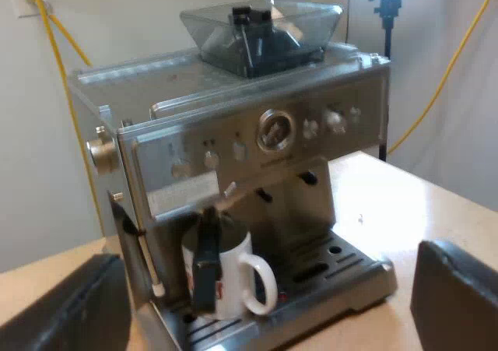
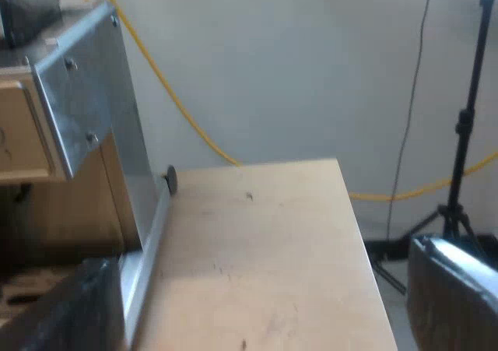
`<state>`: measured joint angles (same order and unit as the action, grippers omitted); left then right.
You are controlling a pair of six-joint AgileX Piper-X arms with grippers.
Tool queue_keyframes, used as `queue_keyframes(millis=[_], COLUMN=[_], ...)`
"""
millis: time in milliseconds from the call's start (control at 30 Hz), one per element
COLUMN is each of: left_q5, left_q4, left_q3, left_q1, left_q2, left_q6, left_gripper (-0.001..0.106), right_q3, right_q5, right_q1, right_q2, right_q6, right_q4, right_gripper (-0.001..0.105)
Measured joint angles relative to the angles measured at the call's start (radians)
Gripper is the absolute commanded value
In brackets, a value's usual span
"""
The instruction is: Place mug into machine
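On the pale table [image 1: 424, 203] the espresso machine [image 1: 233, 156] is seen, its smoky bean hopper [image 1: 264, 32] set on top, contents not discernible. The white mug [image 1: 233, 277] is stood upright on the machine's drip tray [image 1: 346, 277], partly hidden by a dark piece. The left gripper [image 1: 268, 296] and right gripper [image 2: 264, 312] are spread wide, grasping nothing.

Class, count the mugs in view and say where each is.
1. The white mug stands on the drip tray of the espresso machine, at its front. Another could be hidden behind the machine.
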<state>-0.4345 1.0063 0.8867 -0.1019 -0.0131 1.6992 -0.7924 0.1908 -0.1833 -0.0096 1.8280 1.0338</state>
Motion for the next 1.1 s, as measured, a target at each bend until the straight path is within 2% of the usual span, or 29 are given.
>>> queue_keyframes(millis=[100, 400, 500, 633, 700, 867, 1000, 1100], left_q5=[0.0, 0.006, 0.043, 0.112, 0.151, 0.165, 0.168, 0.169], left_q4=[0.075, 0.268, 0.324, 0.291, 0.238, 0.142, 0.106, 0.106], left_q3=[0.004, 0.005, -0.009, -0.064, -0.111, -0.229, -0.321, -0.351], left_q1=[0.0, 0.002, 0.004, 0.008, 0.008, 0.008, 0.008, 0.008], left_q2=[0.03, 0.03, 0.03, 0.03, 0.03, 0.03, 0.028, 0.028], left_q6=[0.0, 0.0, 0.0, 0.0, 0.0, 0.0, 0.0, 0.0], left_gripper=[0.081, 0.081, 0.081, 0.081, 0.081, 0.081, 0.081, 0.081], right_q3=[-0.005, -0.005, -0.005, -0.001, 0.013, 0.075, 0.138, 0.178], right_q5=[0.023, 0.023, 0.023, -0.002, -0.047, -0.095, -0.096, -0.096], right_q1=[0.0, 0.0, 0.0, 0.0, 0.0, 0.0, 0.0, 0.0], right_q2=[0.001, 0.001, 0.001, 0.001, 0.001, 0.001, 0.001, 0.001], right_q6=[0.0, -0.007, -0.007, -0.007, -0.007, -0.016, -0.059, -0.08], right_q4=[0.081, 0.092, 0.089, 0.074, 0.053, 0.037, 0.033, 0.033], right_gripper=[0.079, 0.079, 0.079, 0.079, 0.079, 0.079, 0.079, 0.079])
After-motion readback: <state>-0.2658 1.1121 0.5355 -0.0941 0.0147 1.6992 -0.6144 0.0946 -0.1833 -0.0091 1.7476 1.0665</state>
